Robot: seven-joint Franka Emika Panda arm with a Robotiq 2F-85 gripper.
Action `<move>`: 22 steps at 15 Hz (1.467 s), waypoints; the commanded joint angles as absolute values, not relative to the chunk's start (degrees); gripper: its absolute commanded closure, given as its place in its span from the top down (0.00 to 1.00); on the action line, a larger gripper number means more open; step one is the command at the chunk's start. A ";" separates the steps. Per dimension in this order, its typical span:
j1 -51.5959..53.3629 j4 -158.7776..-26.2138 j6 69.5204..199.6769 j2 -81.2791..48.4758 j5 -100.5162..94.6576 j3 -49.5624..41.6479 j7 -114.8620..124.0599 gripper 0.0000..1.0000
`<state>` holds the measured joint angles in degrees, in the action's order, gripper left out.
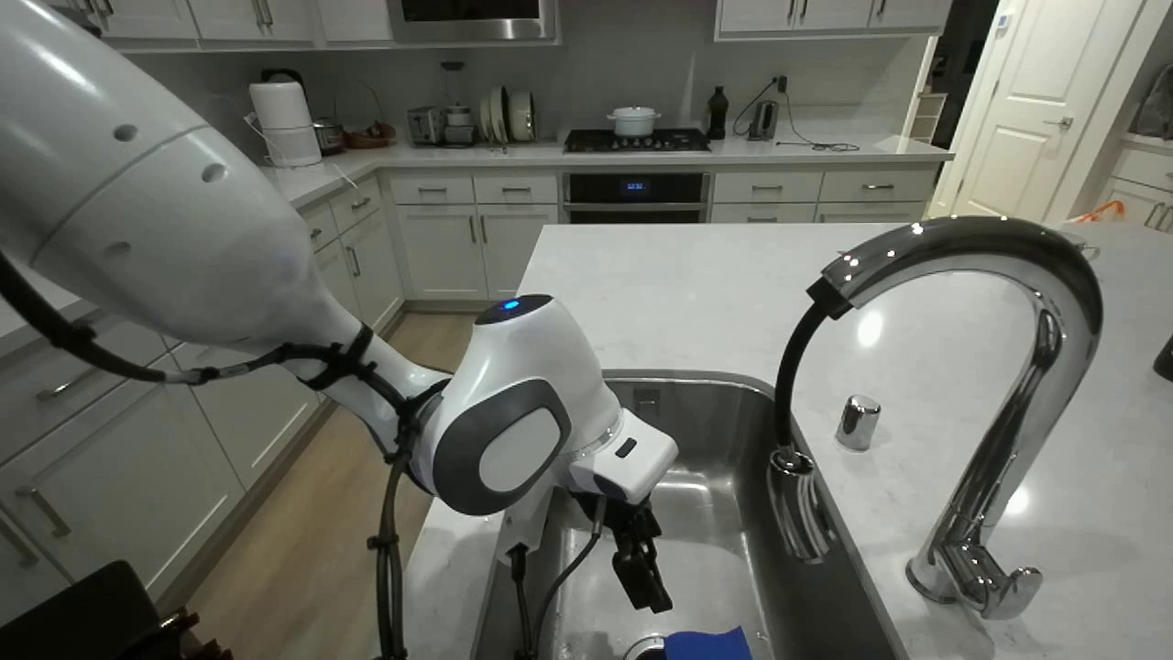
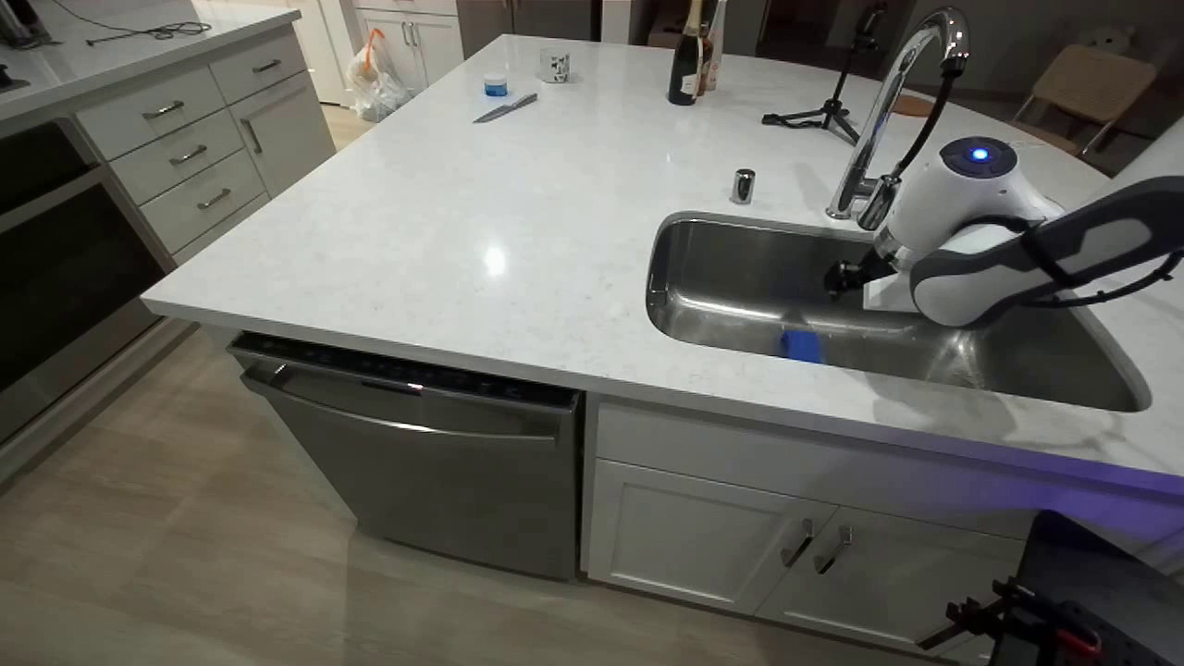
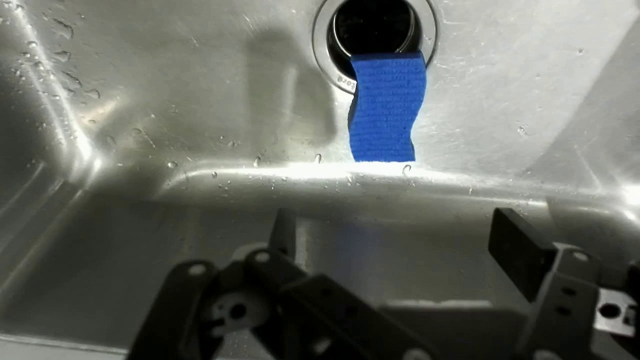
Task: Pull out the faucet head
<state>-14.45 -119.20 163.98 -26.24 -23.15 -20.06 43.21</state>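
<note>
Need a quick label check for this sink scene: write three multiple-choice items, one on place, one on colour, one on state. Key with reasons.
1. Where is the faucet head?
A. lying on the sink floor
B. standing on the counter
C. below the spout, at the end of a hose

2. What colour is the sponge?
A. blue
B. yellow
C. red

3. How does the claw stand?
A. shut on the sponge
B. open, holding nothing
C. shut, holding nothing

Key:
1 C, since both exterior views show the hose running from spout to head.
2 A, since the wrist view shows it plainly.
3 B, since in the wrist view its jaws are wide apart with nothing gripped.
</note>
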 commanded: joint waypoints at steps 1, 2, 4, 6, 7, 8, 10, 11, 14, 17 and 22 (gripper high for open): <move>-10.36 -119.50 162.49 -26.36 -18.34 -23.41 38.50 1.00; -9.33 -119.38 162.13 -26.45 -17.73 -24.40 37.95 1.00; -8.14 -119.71 160.24 -25.58 -16.42 -25.32 36.11 1.00; -7.53 -119.89 157.26 -24.17 -15.22 -25.43 34.13 1.00; -7.99 -120.00 154.95 -22.85 -13.94 -24.42 32.06 1.00; -8.16 -120.14 152.81 -21.59 -13.00 -23.79 30.32 1.00; -8.13 -119.99 148.41 -19.00 -11.58 -22.95 26.95 1.00; -7.99 -119.96 146.13 -17.41 -11.37 -22.66 25.73 1.00; -8.26 -119.84 138.94 -12.26 -11.61 -21.19 23.44 1.00; -8.76 -119.88 132.63 -6.92 -12.33 -19.45 21.81 1.00; -9.75 -118.47 123.18 -1.17 -11.21 -16.64 18.46 1.00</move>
<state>-8.65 -118.80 128.55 -4.77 -12.27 -18.64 21.24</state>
